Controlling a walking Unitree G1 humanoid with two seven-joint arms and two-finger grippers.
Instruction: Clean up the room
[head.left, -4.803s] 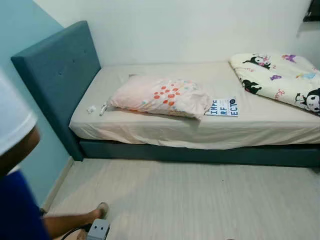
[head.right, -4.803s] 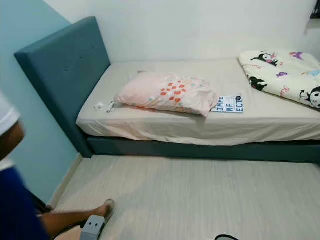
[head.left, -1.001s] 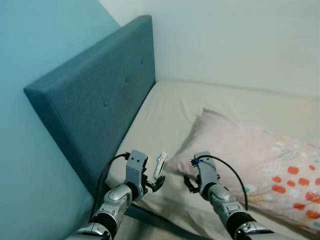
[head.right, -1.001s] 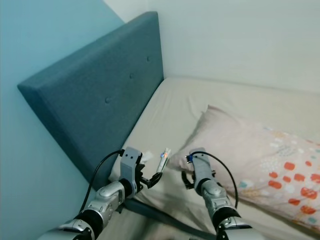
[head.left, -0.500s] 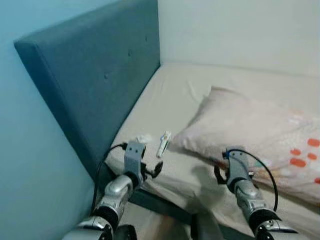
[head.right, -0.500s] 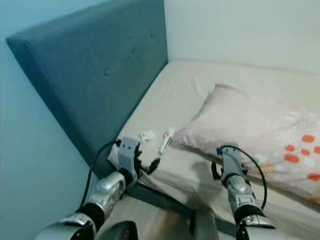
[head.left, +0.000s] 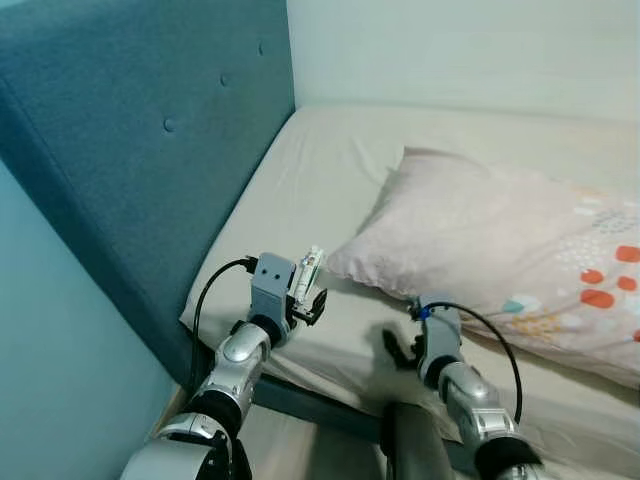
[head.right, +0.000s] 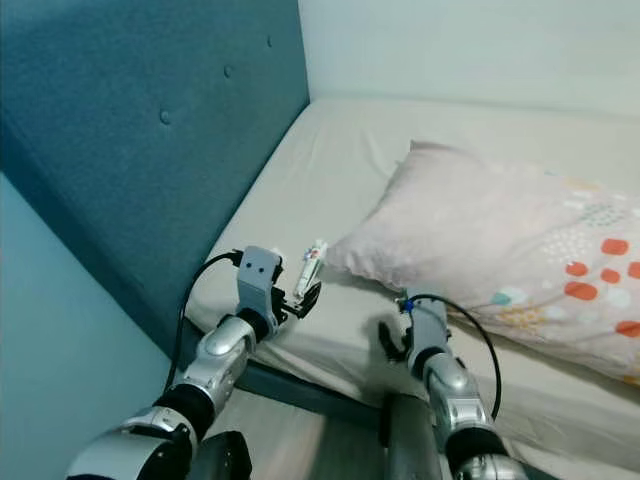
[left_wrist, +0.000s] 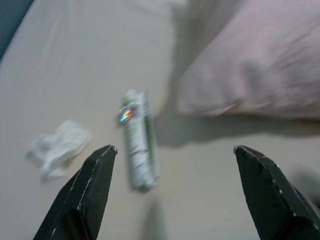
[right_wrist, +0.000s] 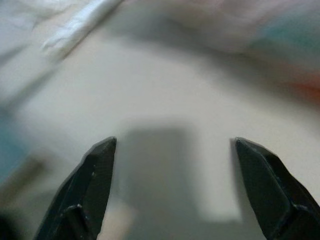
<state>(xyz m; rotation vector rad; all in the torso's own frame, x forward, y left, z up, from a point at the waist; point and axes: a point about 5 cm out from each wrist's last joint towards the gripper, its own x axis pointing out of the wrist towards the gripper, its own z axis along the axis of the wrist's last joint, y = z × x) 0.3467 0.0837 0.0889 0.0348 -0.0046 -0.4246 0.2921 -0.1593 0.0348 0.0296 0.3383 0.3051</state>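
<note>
The left gripper (left_wrist: 172, 155) hangs over the near corner of the bed with its two black fingers (left_wrist: 85, 192) spread wide and nothing between them. Straight ahead of it, on the sheet, lies a small white tube-shaped wrapper (left_wrist: 139, 140) with a shiny patch near one end, just off the pillow's corner. A crumpled white tissue (left_wrist: 57, 147) lies near the tube, on the side away from the pillow, apart from it. The right gripper (right_wrist: 172, 150) is also spread wide and empty, low over bare sheet in front of the pillow's long edge; its view is blurred.

Half a second ago the left gripper sat short of the tube, with the tube and tissue plainly ahead of it on the sheet. Now it has come forward until, from the head, its black fingertips (head.left: 312, 305) overlap the tube (head.left: 306, 272), and the tissue is hidden behind the wrist. The right gripper (head.left: 405, 345) has drawn in closer to the pillow's near corner.

The pink pillow (head.left: 500, 245) with orange dots lies across the beige mattress (head.left: 330, 160), unmoved. The teal headboard (head.left: 130, 130) stands beyond the pillow's left end, and the camera has swung nearer to it. White wall (head.left: 450, 50) runs behind the pillow.
</note>
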